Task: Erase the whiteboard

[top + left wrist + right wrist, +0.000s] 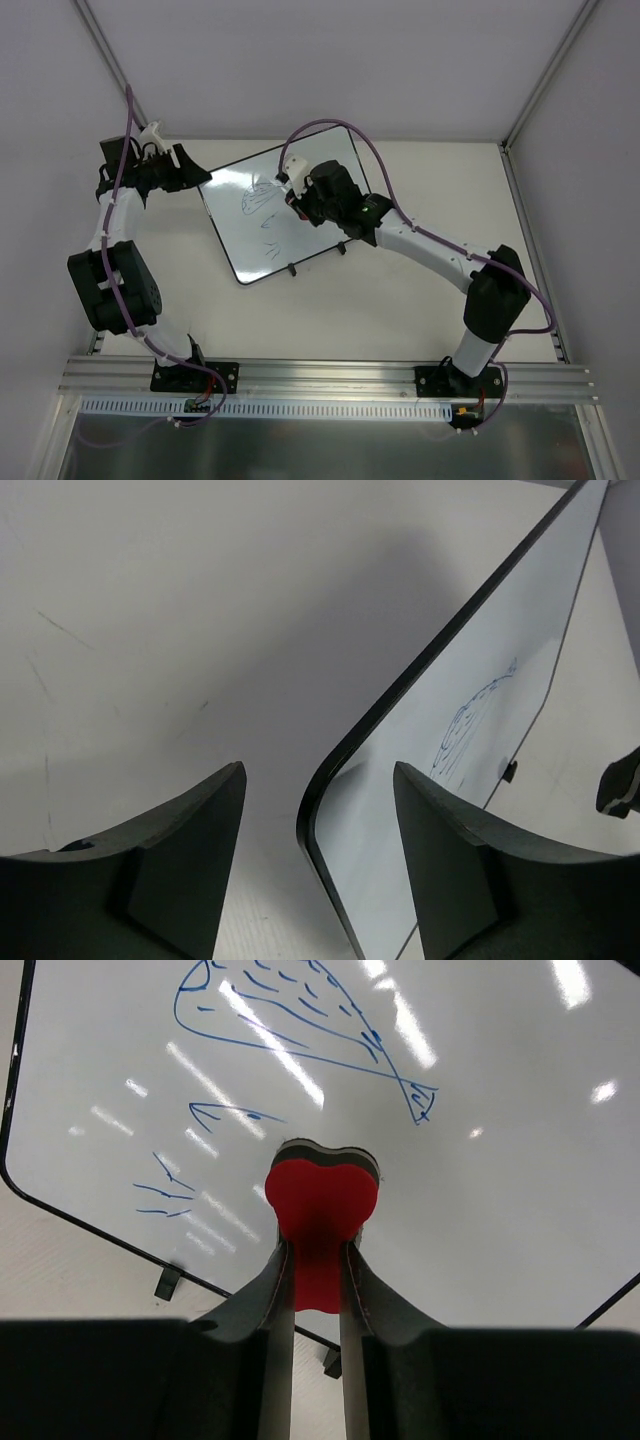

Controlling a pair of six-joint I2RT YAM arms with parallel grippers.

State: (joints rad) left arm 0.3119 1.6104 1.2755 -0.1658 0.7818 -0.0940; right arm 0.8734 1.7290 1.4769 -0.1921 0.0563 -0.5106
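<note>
The whiteboard lies tilted on the white table, with blue fish-like scribbles on its left half and two black clips on its near edge. My right gripper is over the board's middle, shut on a red eraser that it presses against the board just right of the scribbles. My left gripper is open at the board's far-left corner. In the left wrist view its fingers straddle the black-rimmed corner without gripping it.
The table is bounded by white walls and aluminium posts at the back and sides. A metal rail carrying both arm bases runs along the near edge. The right arm's purple cable arches over the board's right end.
</note>
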